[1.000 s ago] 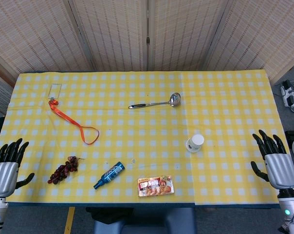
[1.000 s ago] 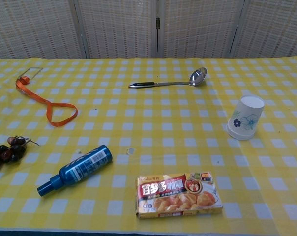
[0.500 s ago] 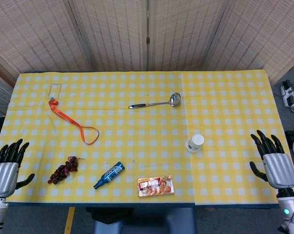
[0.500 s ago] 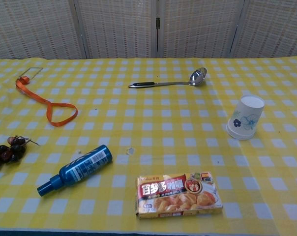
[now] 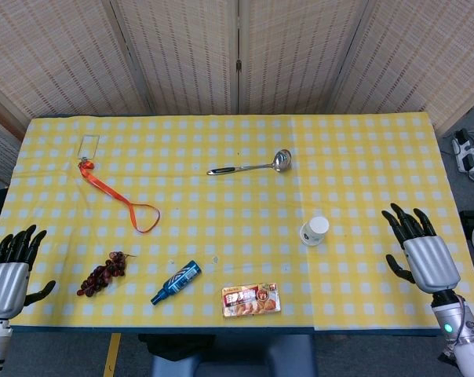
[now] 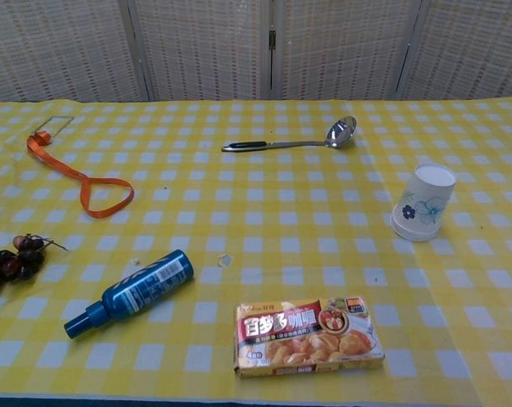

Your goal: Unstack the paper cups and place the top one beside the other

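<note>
Head view: your right hand (image 5: 430,260) hangs over the near right part of the surface (image 5: 362,149), fingers spread and pointing away from you, with nothing in it. Your left hand (image 5: 7,275) sits at the near left corner of the surface, fingers likewise apart and holding nothing. Neither hand appears in the chest view.

The paper cups (image 5: 314,231) stand mouth-down as one stack, bottom up and tilted a little, well to the left of your right hand and apart from it. In the chest view the stack (image 6: 424,203) shows a white wall with a blue flower print; you cannot tell from either view where one cup ends and the other begins.

Taking the stack as landmark: the ladle (image 5: 250,166) lies beyond it and to its left, handle pointing left. The curry box (image 5: 251,299) lies flat nearer to you and to its left, close to the front edge. The blue spray bottle (image 5: 176,282) lies on its side further left of the box. The grapes (image 5: 101,274) rest further left again, near your left hand. The orange ribbon (image 5: 119,196) trails across the far left, well apart from the stack.
</note>
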You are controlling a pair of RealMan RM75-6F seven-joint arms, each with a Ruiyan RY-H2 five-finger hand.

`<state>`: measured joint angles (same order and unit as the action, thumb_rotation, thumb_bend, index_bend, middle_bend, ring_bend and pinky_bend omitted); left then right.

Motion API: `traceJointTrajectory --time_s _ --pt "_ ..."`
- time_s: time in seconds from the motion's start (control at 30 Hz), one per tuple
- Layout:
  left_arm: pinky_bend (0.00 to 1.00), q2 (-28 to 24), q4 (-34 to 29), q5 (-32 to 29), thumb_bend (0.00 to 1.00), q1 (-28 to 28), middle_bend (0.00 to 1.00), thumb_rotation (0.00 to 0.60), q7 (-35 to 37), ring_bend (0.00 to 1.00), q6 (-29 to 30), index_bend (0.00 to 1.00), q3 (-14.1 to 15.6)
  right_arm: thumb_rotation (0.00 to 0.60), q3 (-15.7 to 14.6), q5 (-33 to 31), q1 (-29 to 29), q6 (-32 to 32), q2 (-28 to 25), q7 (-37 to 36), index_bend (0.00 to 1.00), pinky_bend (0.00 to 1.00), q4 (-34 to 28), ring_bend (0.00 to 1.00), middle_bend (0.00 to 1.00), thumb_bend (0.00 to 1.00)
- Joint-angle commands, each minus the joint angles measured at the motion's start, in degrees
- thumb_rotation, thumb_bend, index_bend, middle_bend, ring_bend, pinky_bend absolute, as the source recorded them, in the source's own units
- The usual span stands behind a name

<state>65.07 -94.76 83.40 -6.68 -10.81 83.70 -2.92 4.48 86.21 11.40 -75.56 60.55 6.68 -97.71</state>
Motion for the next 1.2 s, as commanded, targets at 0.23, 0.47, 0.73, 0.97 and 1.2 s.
traceJointTrajectory --time_s 0.23,0.47,0.73,0.97,1.2 --pt "0.0 -0.2 -0.5 0.3 0.26 0.0 0.02 0.6 -0.1 0.0 0.2 0.01 0.0 0.6 2.0 -3.2 5.8 8.2 -0.6 -1.0 0.05 0.03 -1.7 0.09 0.03 0.41" --pt "0.0 -0.1 -0.5 0.2 0.26 0.0 0.02 0.6 -0.4 0.0 -0.1 0.01 0.1 0.6 3.4 -7.1 11.0 15.6 0.8 0.5 0.05 0.03 -1.0 0.08 0.02 0.41" --pt "0.0 -0.1 -1.0 0.4 0.26 -0.1 0.02 0.6 -0.9 0.0 0.0 0.01 0.1 0.6 4.9 -12.0 17.5 23.7 4.6 2.7 0.05 0.03 2.3 0.07 0.01 0.41" --pt "0.0 -0.2 -1.3 0.3 0.26 -0.2 0.02 0.6 -1.3 0.0 -0.2 0.01 0.2 0.6 5.1 -16.3 21.9 30.1 7.4 2.0 0.05 0.03 5.4 0.06 0.01 0.41" --pt "0.0 -0.2 -1.4 -0.3 0.26 -0.2 0.02 0.6 -1.7 0.0 -0.6 0.01 0.2 0.6 4.5 -19.1 23.8 32.2 8.3 2.6 0.12 0.03 6.7 0.07 0.01 0.41"
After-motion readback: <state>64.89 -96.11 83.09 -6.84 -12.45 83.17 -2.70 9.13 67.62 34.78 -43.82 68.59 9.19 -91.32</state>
